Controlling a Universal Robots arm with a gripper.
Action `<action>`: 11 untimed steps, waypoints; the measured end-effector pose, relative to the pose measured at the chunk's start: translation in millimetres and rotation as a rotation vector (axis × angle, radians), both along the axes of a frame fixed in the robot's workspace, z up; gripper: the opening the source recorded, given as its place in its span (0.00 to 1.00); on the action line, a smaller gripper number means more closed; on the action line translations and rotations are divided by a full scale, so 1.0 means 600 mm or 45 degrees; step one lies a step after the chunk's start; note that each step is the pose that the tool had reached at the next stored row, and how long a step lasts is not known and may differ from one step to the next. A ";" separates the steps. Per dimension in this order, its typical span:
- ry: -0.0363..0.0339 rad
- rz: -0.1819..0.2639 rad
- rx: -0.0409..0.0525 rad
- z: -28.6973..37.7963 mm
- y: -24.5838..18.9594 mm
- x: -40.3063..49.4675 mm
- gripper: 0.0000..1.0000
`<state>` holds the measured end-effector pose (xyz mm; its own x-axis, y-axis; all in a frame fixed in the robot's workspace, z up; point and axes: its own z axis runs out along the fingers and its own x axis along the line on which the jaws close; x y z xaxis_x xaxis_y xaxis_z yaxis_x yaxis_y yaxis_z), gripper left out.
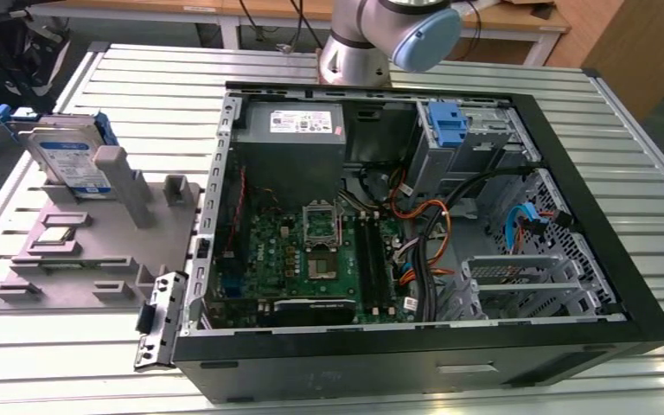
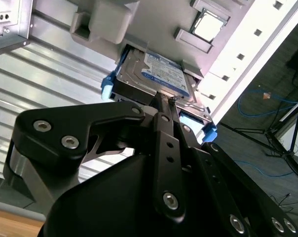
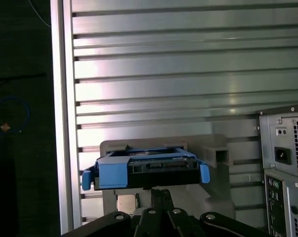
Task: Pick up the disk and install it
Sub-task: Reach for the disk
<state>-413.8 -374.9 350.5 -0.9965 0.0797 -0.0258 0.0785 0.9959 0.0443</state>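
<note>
Gripper is narrow: fingertips look closed together, holding nothing. In both wrist views it points at the disk but sits apart from it, no contact.

The disk is not picked yet. It stands on edge in a slot of the grey fixture on the slatted aluminium table. That's outside the open PC case, on the exterior view's left.

Step in hand, as I judge it, is the approach for the pick:
- Open the fingers wider than the drive's thickness before closing in.
- Clamp across the two flat metal faces near the free edge. The blue side rails likely flex, so avoid them.
- Stay square to the drive so it doesn't cock in the fixture slot. Pull along the slot, not sideways.
- Risk: closed tips could nudge the drive and tip it in its slot.

Labels:
- The disk has a blue-and-white label, print too small to tell.
- The power supply in the case has a white sticker, also too small to tell.
- A blue bracket sits in the bay at the case's far corner.
</note>
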 end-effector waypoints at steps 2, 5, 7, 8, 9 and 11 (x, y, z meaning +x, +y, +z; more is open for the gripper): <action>0.0001 0.000 0.000 -0.003 0.0042 -0.002 0.10; 0.0001 0.000 0.000 -0.007 0.0089 -0.006 0.10; 0.0003 0.000 0.000 -0.009 0.0099 -0.008 0.10; 0.0004 0.000 0.000 -0.009 0.0099 -0.009 0.10; 0.0001 0.000 0.000 -0.010 0.0099 -0.009 0.10; 0.0003 0.000 0.000 -0.010 0.0100 -0.009 0.10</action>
<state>-419.4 -368.9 344.7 -0.9965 0.0796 -0.0256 0.0785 0.9959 0.0442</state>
